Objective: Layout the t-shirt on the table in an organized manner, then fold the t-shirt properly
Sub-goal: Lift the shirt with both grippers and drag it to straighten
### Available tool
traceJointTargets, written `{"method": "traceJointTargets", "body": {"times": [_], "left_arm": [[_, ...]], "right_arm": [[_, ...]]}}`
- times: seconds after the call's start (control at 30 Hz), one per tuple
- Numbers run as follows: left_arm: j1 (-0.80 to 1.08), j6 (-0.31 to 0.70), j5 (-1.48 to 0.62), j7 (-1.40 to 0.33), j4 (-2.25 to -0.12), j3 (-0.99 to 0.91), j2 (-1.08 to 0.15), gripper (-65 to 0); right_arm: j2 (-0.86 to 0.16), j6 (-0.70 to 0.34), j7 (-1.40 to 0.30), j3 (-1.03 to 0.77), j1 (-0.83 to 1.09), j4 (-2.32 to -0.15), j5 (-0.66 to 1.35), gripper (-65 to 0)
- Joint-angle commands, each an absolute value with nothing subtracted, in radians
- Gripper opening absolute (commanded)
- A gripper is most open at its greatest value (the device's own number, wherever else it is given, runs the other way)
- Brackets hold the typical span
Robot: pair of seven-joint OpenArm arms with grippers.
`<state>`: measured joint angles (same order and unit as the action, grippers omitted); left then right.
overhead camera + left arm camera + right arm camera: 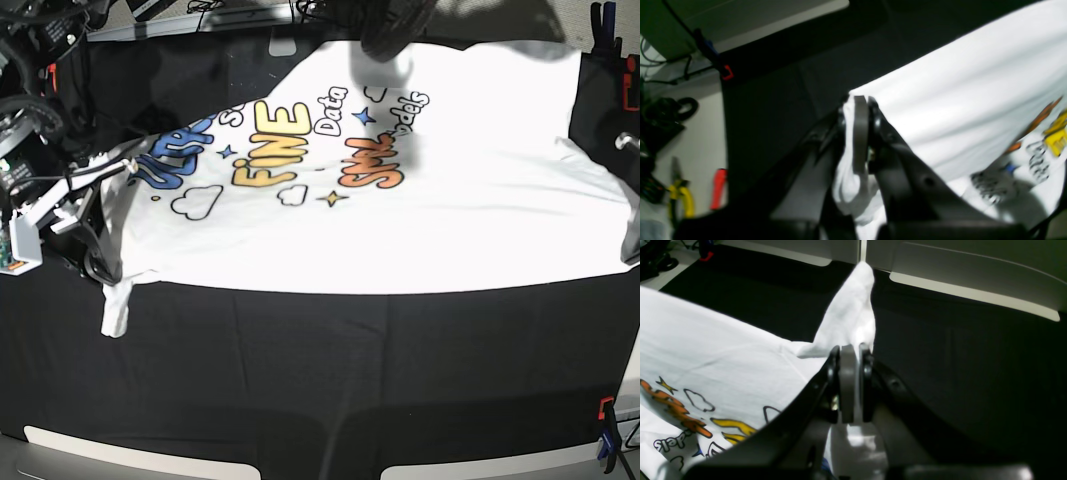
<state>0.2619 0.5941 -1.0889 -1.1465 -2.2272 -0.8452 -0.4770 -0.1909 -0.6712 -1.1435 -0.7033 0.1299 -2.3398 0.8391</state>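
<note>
Shirt, a white cotton printed t-shirt [400, 220], lies print-up across the far half of the black-draped table [320, 380]. Right gripper [851, 351] is clamped on its white sleeve; left gripper [862, 103] likewise pinches bunched fabric. Risk: uneven pulling could skew or slip the hem. Open cloth remains toward the near edge.

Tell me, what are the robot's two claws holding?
Both hold the t-shirt: the left gripper pinches a bunched edge, the right gripper pinches by a sleeve.
</note>
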Motion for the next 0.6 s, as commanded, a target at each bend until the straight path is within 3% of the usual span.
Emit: {"method": "traceJointTargets", "body": {"times": [0.0,0.2,0.4,0.57], "left_arm": [[0.272,0.591,-1.103,-1.121,-2.238,-0.849,-0.481,-65.0],[0.299,0.599,-1.077,-1.000,-2.190,-0.798,-0.404,-65.0],[0.284,0.598,-0.883,-0.769,-2.072,-0.655,-0.402,-65.0],[0.168,0.590,-0.754,-0.768,-1.953,-0.490,-0.402,-65.0]], "right_arm": [[-0.202,-0.678,-1.115,-0.704,0.118,-2.356,0.850,-65.0],[-0.202,-0.677,-1.052,-0.641,0.116,-2.347,0.770,-65.0],[-0.203,-0.677,-0.925,-0.503,0.044,-2.156,0.579,-65.0],[-0.202,-0.676,-0.920,-0.376,-0.113,-1.960,0.502,-65.0]]}}
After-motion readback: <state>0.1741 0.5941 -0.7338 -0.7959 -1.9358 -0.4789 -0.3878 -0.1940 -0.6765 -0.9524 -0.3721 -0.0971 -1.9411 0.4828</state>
